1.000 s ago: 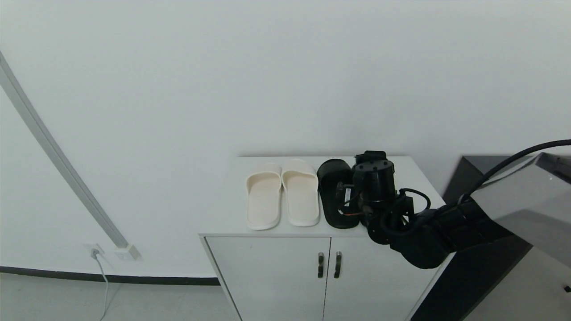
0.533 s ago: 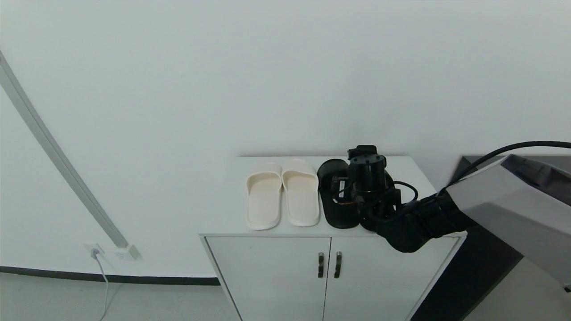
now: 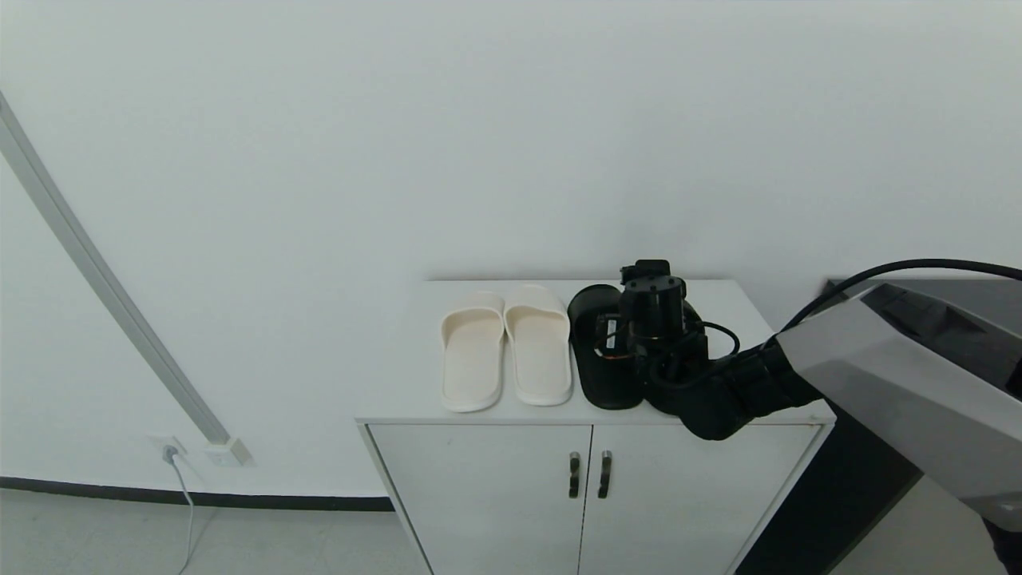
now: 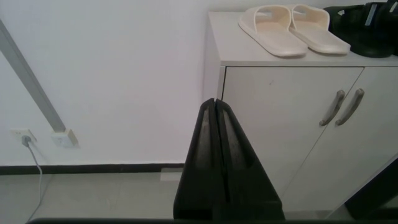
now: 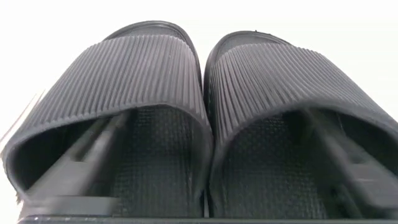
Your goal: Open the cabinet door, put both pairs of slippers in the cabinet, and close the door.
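Observation:
A white cabinet (image 3: 479,495) stands with both doors closed, and its two dark handles (image 3: 588,473) meet at the middle. On its top lie a white pair of slippers (image 3: 505,355) and, to their right, a black pair (image 3: 597,363), partly hidden by my right arm's wrist (image 3: 655,319). My right gripper (image 5: 208,186) is open at the heels of the black slippers (image 5: 205,99), with one finger (image 5: 87,162) reaching under each ribbed strap. My left gripper (image 4: 216,104) is shut on nothing, in front of the cabinet (image 4: 280,124), at about the height of its top.
A wall socket with a cable (image 3: 169,454) and a slanted grey conduit (image 3: 104,287) are on the wall to the left. Dark furniture (image 3: 822,511) stands right of the cabinet. Open floor (image 3: 200,543) lies in front and to the left.
My right arm has moved left and forward over the cabinet top, bringing its gripper in at the black slippers. The slippers, the doors and the left arm have not moved.

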Controlling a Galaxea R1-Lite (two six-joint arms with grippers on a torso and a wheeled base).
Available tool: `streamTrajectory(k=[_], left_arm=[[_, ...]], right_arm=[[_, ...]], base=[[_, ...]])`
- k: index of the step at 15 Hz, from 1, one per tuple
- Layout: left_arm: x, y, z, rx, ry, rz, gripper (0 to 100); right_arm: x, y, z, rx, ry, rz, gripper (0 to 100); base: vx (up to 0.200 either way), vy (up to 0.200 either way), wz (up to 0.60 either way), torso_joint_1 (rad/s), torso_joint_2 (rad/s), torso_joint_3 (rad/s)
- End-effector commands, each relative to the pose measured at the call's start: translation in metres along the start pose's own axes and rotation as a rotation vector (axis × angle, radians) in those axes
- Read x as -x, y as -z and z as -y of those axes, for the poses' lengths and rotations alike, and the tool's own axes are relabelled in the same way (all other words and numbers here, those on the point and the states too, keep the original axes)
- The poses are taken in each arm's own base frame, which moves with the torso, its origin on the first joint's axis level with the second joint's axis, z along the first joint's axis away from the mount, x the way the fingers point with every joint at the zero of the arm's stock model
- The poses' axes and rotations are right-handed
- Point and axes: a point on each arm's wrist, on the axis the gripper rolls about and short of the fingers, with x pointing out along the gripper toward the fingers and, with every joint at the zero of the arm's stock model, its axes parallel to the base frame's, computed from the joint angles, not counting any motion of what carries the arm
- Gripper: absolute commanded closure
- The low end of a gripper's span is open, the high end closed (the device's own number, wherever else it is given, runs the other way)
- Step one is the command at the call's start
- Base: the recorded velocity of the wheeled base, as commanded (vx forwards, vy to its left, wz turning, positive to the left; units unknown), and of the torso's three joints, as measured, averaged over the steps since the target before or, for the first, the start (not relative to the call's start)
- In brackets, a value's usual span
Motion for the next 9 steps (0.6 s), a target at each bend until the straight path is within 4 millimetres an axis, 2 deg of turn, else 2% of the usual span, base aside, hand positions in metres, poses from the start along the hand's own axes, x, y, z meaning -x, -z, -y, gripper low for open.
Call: streamTrajectory(k=[1,7,9], left_arm=[[0.000,0.000,0.000,0.000,0.000,0.000,100],[0.000,0.000,0.000,0.000,0.000,0.000,100],[0.000,0.000,0.000,0.000,0.000,0.000,100]], right_arm=[[-0.002,0.000,0.000,0.000,0.001,0.002,100],[0.000,-0.001,-0.003,-0.005,-0.015,0.006,100],[0.005,-0.011,-0.002,-0.017,-0.018,0.024,100]], base=[[0.000,0.000,0.00,0.000,0.00,0.000],[0.000,0.000,0.00,0.000,0.00,0.000],[0.000,0.000,0.00,0.000,0.00,0.000]])
